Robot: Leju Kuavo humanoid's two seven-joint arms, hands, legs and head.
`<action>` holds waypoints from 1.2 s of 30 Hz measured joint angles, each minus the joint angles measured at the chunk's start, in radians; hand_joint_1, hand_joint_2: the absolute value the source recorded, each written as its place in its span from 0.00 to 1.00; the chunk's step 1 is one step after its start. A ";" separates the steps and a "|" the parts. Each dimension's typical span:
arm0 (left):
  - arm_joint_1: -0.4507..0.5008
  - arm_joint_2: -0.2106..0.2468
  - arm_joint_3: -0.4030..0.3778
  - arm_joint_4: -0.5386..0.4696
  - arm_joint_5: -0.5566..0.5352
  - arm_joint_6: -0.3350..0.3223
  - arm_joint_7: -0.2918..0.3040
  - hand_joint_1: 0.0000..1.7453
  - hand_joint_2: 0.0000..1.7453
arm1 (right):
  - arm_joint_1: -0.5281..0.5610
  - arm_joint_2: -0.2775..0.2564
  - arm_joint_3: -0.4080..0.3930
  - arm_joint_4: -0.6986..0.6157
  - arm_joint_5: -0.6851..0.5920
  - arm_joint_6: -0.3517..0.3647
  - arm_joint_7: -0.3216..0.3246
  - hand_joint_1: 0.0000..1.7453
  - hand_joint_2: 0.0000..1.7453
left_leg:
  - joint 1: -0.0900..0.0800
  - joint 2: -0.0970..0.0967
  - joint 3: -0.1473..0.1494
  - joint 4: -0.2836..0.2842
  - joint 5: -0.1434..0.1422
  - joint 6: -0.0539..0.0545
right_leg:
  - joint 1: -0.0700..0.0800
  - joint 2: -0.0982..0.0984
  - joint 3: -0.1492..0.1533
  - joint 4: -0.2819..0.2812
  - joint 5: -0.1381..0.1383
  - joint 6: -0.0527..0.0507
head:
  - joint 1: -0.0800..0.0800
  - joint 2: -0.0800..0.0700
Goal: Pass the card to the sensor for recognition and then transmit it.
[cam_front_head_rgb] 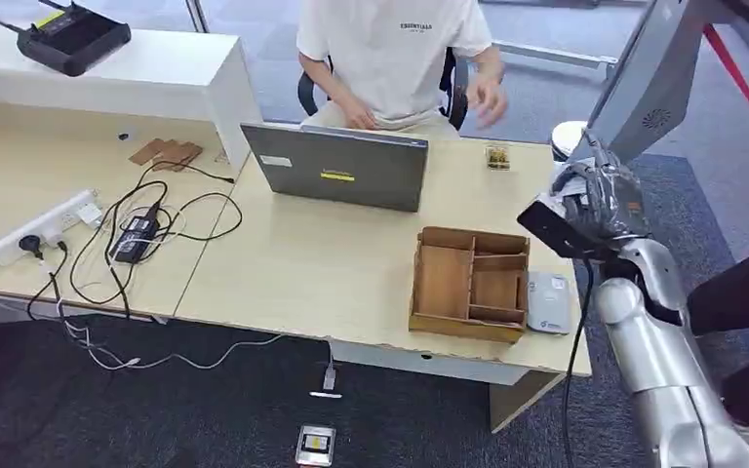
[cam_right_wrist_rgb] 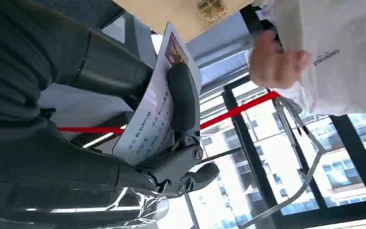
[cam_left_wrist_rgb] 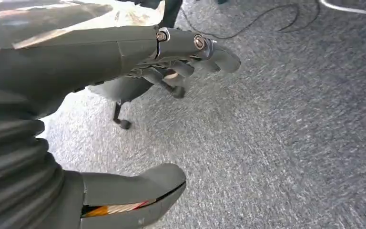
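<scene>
On the desk (cam_front_head_rgb: pixel 351 283), the organizer (cam_front_head_rgb: pixel 470 284) sits between laptop (cam_front_head_rgb: pixel 341 166) and sensor (cam_front_head_rgb: pixel 548 303).

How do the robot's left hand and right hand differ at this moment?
The right hand holds a white printed card between thumb and fingers; the left hand holds nothing, its fingers loosely curled and apart from the thumb. The right hand is raised beside the desk, near the person; the left hand hangs over grey carpet. Both have dark fingers and a grey thumb.
</scene>
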 joint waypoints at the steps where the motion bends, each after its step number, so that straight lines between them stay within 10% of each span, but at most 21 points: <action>1: -0.005 0.000 0.000 0.000 -0.008 -0.004 0.002 0.00 1.00 | -0.009 0.008 0.002 0.007 0.010 -0.001 -0.008 1.00 1.00 | 0.000 0.000 0.000 0.000 0.000 0.000 | 0.000 0.000 0.000 0.000 0.000 0.000 | 0.000 0.000; 22: -0.108 -0.014 -0.060 -0.013 -0.114 -0.073 0.061 0.00 1.00 | -0.365 0.178 0.087 0.515 0.111 -0.055 -0.011 1.00 1.00 | 0.000 0.000 -0.001 0.000 0.002 -0.001 | 0.000 -0.001 -0.002 0.001 0.001 0.000 | 0.000 0.000; 24: -0.108 -0.015 -0.063 -0.013 -0.110 -0.073 0.061 0.00 1.00 | -0.367 0.182 0.087 0.534 0.111 -0.058 -0.011 0.07 1.00 | 0.000 0.000 -0.001 0.000 0.002 -0.001 | 0.000 -0.001 -0.001 0.001 0.001 0.000 | 0.000 0.000; 36: -0.099 -0.015 -0.064 -0.013 -0.095 -0.071 0.051 0.00 1.00 | -0.365 0.189 0.094 0.594 0.104 -0.111 -0.004 0.00 1.00 | 0.000 0.000 -0.001 0.000 0.002 -0.001 | 0.000 0.000 -0.002 0.001 0.001 0.000 | 0.000 0.000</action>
